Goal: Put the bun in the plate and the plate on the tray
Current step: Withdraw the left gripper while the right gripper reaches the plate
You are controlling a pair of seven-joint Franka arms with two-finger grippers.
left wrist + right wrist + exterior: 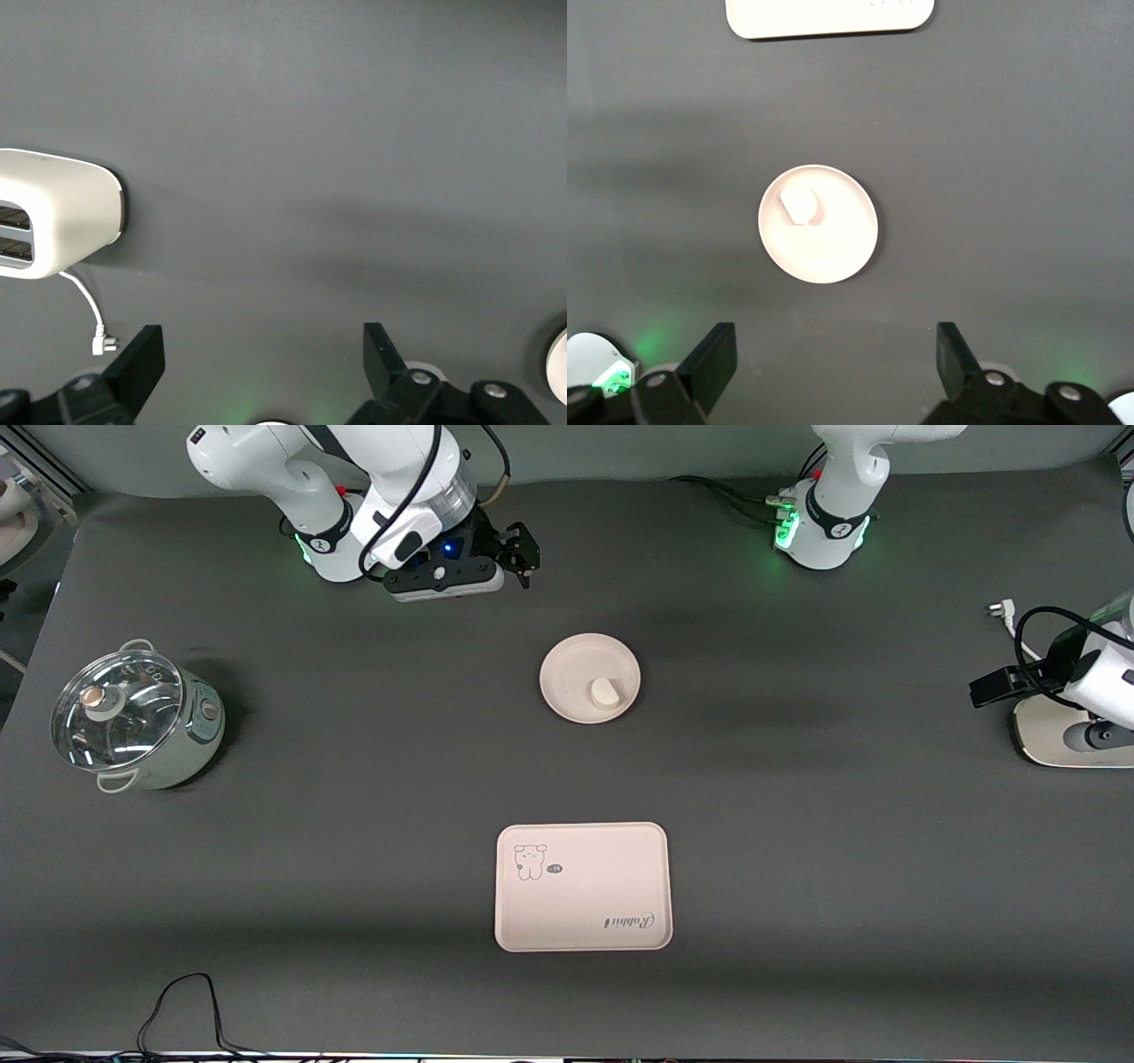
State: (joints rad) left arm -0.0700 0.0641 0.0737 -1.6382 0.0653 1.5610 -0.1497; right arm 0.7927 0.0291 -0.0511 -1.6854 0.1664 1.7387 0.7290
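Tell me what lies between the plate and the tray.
Nothing: only bare dark table separates the plate from the tray, shown in the front view.

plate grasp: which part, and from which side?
Grip the plate by its raised rim on the bare part nearest the right arm's base, coming from above: it lies flat, the bun sits off-centre toward the tray, and the open right pincer hangs there. Left pincer waits.
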